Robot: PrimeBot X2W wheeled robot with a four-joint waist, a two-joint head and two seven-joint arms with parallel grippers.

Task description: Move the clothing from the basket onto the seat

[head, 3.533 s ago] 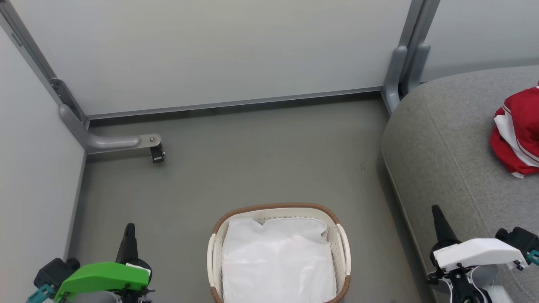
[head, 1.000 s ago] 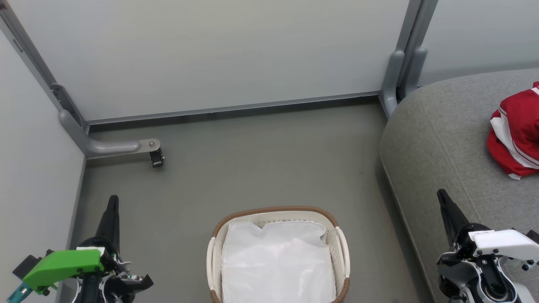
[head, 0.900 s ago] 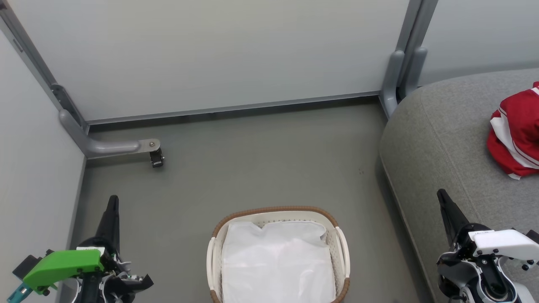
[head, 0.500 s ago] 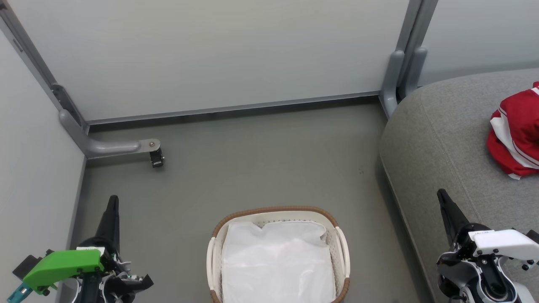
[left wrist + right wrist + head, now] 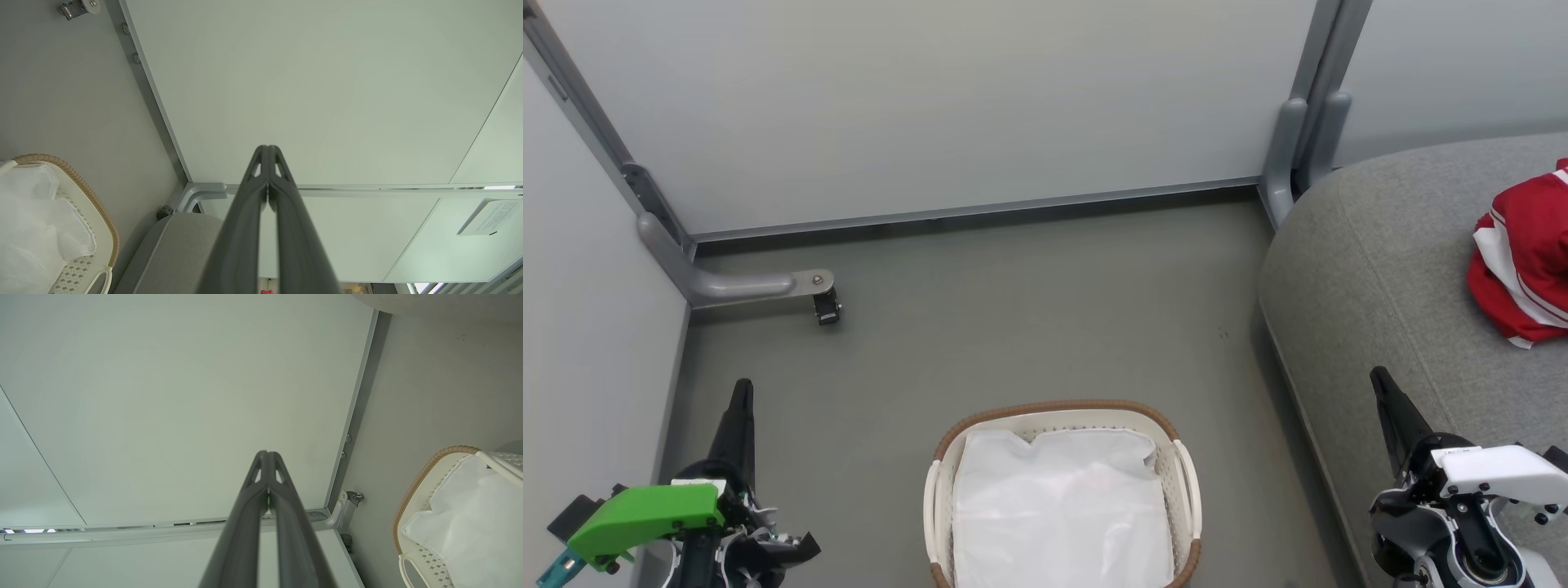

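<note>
The red clothing (image 5: 1525,253) with white stripes lies bunched on the grey seat (image 5: 1388,269) at the right edge of the head view. The white basket (image 5: 1063,415) with a brown rim stands on the floor at bottom centre, with just its white liner (image 5: 1062,510) showing inside. My left gripper (image 5: 741,392) is shut and empty, held level at lower left, clear of the basket. At lower right my right gripper (image 5: 1380,382) is shut and empty beside the seat's front edge. The wrist views show each pair of fingers (image 5: 267,155) (image 5: 267,459) pressed together, and part of the basket (image 5: 96,228) (image 5: 412,486).
Pale partition panels (image 5: 947,98) with grey frame feet (image 5: 743,284) close off the back and left. A small black caster (image 5: 827,309) sits at the left foot. Grey floor (image 5: 1029,310) lies between basket and partition.
Since 3.5 s ago both arms have turned and their fingers now reach further up the view; the camera shifted slightly. Nothing has moved in the last second.
</note>
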